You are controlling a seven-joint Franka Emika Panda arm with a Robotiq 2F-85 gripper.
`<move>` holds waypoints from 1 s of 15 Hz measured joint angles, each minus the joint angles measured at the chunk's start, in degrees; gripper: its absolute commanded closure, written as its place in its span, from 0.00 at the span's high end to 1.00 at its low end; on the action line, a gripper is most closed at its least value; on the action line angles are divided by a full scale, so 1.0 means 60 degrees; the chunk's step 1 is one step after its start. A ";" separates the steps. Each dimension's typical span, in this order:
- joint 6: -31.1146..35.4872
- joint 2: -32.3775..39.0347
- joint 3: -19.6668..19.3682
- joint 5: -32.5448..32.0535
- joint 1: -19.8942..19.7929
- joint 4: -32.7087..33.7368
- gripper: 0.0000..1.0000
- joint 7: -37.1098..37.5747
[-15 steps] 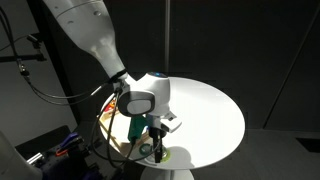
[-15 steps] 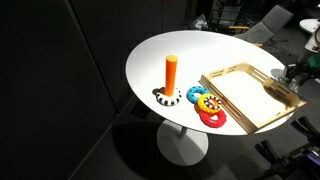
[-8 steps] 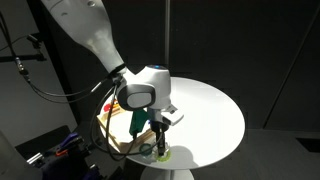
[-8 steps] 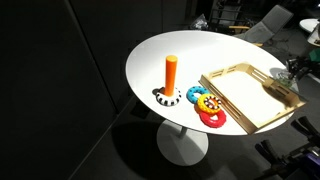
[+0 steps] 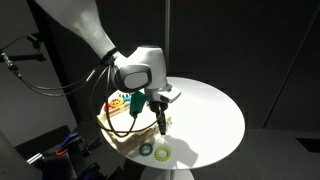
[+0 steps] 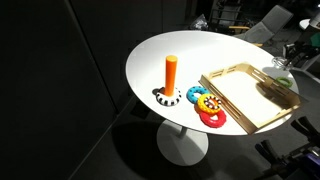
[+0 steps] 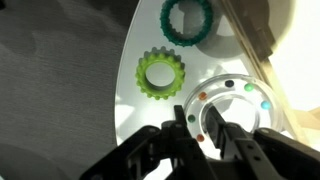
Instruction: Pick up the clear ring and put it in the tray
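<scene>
The fingers were clamped on the rim of the clear ring, held above the white counter near two green rings.

Tray interior seemingly open; orange post stands well apart.

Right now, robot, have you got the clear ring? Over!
Tool shut on clear ring, held above the table. Ring not in tray yet. Light green ring and dark green ring lie below, not blocking.
</scene>
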 measured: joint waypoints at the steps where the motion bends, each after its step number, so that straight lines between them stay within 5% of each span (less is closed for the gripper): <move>1: -0.0033 -0.0097 0.0098 -0.0008 0.0077 -0.0007 0.08 0.0056; 15: -0.0531 0.0039 0.1527 -0.0319 0.0921 -0.0395 0.08 0.0421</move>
